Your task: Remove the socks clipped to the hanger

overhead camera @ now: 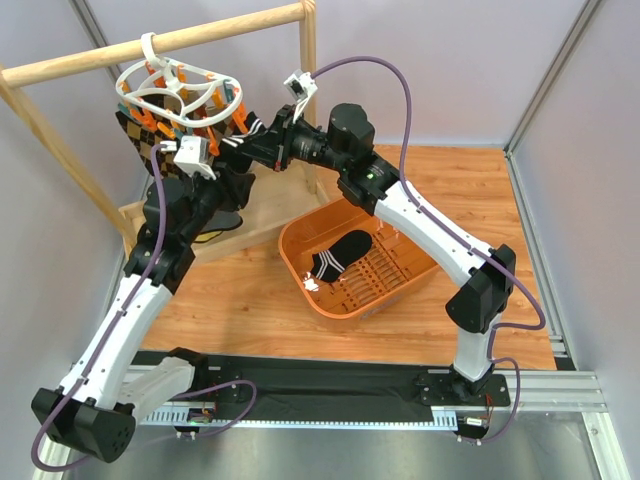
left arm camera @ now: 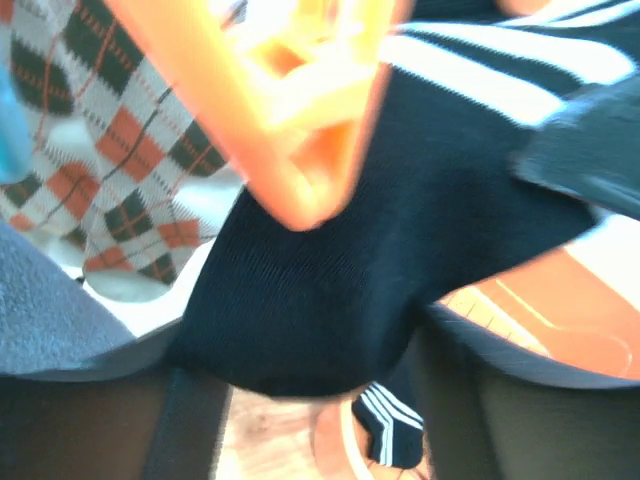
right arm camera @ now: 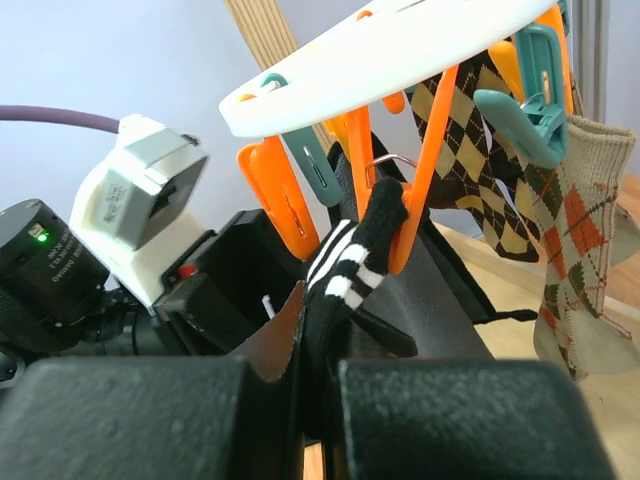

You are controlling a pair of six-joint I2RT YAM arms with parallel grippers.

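One knit striped sock [right arm camera: 345, 265] in right hand [right arm camera: 318, 375]; oval plastic hanger [right arm camera: 400, 60] above.

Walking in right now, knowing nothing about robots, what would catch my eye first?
Probably the white hanger on the wooden rail at back left, crowded with orange clips and argyle socks, the left arm and right arm reaching up to it. The right gripper pinches a black striped sock clipped there. Mid-table, an orange basket holds another striped sock.

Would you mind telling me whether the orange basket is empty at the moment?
Not empty: one black striped sock lies inside the orange basket, on its slatted floor.
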